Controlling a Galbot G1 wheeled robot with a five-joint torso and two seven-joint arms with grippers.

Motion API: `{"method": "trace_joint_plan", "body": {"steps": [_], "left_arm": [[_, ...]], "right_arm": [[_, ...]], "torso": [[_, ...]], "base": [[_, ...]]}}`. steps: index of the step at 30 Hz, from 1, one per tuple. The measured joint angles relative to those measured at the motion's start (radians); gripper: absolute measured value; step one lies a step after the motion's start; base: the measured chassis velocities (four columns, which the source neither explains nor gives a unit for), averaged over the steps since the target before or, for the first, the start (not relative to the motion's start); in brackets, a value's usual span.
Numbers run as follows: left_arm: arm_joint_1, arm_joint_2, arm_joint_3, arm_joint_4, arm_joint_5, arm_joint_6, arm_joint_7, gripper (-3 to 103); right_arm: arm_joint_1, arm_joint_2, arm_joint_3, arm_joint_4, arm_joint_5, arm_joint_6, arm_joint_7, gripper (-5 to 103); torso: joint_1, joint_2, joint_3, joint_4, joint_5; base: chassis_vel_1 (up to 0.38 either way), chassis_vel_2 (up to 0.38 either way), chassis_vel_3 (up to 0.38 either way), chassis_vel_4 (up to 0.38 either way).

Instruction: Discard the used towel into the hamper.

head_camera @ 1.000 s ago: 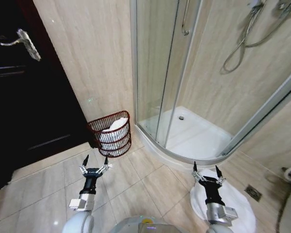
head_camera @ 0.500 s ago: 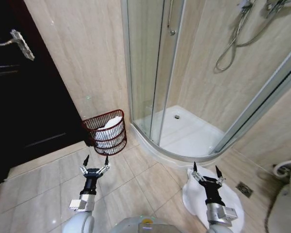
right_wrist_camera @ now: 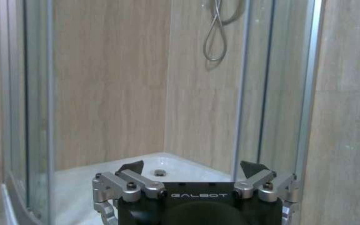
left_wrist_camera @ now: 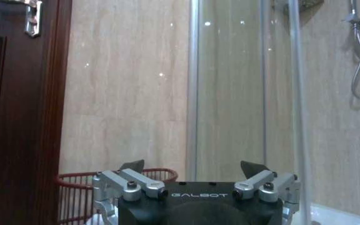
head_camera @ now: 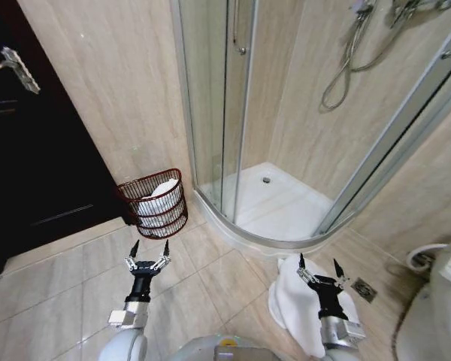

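Note:
The hamper point(head_camera: 153, 213), a round reddish-brown wire basket, stands on the tiled floor against the wall, between the dark door and the shower. White cloth point(head_camera: 160, 193) lies inside it. A crumpled white towel point(head_camera: 295, 302) lies on the floor in front of the shower step. My left gripper point(head_camera: 149, 251) is open and empty, hovering a short way in front of the hamper; in the left wrist view the left gripper point(left_wrist_camera: 192, 166) has the hamper rim point(left_wrist_camera: 73, 180) beyond it. My right gripper point(head_camera: 318, 266) is open and empty above the floor towel, and the right gripper point(right_wrist_camera: 192, 166) points at the shower.
A dark wooden door point(head_camera: 30, 150) fills the left. The glass shower enclosure point(head_camera: 210, 113) with its raised white tray point(head_camera: 286, 210) stands ahead. A floor drain point(head_camera: 363, 289) and a white fixture point(head_camera: 443, 301) sit at the right.
The whole picture has shifted left, so the camera has turned right. More of the floor towel now shows. Both grippers keep the same open pose.

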Motion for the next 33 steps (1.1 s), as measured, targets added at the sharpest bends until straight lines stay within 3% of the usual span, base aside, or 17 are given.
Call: {"method": "trace_joint_plan", "body": {"steps": [10,12,20,23,27,33], "left_arm": [[-0.009,-0.009,0.001,0.003,0.004,0.013,0.002,100],[-0.008,-0.010,-0.004,-0.010,0.003,0.023,-0.008,100],[0.004,-0.011,-0.004,-0.034,0.036,0.033,-0.023,100],[0.011,-0.014,0.006,-0.023,0.044,0.034,-0.030,100],[0.013,-0.017,0.008,-0.022,0.045,0.030,-0.033,100],[0.012,-0.017,0.008,-0.022,0.047,0.026,-0.034,100]], "right_arm": [[0.028,-0.039,0.053,-0.098,0.038,-0.062,-0.011,100],[0.035,-0.083,0.099,-0.162,0.117,-0.107,-0.087,100],[0.087,-0.098,0.113,-0.328,0.153,-0.155,-0.216,100],[0.140,-0.088,0.103,-0.435,0.163,-0.207,-0.341,100],[0.233,-0.073,0.098,-0.537,0.121,-0.254,-0.398,100],[0.325,-0.059,0.091,-0.639,0.067,-0.311,-0.396,100]], "torso": [[0.000,0.000,0.000,0.0001,0.0000],[0.000,0.000,0.000,-0.0001,-0.0006],[0.000,0.000,0.000,-0.0002,-0.0003],[0.000,0.000,0.000,-0.0001,-0.0003],[0.000,0.000,0.000,-0.0002,-0.0004],[0.000,0.000,0.000,0.0001,-0.0004]], "base": [[-0.109,-0.110,0.111,0.080],[0.027,0.011,-0.027,0.001],[0.020,0.008,-0.021,-0.005],[0.000,0.000,0.000,0.000],[0.000,0.000,0.000,0.000],[0.000,0.000,0.000,0.000]]}}
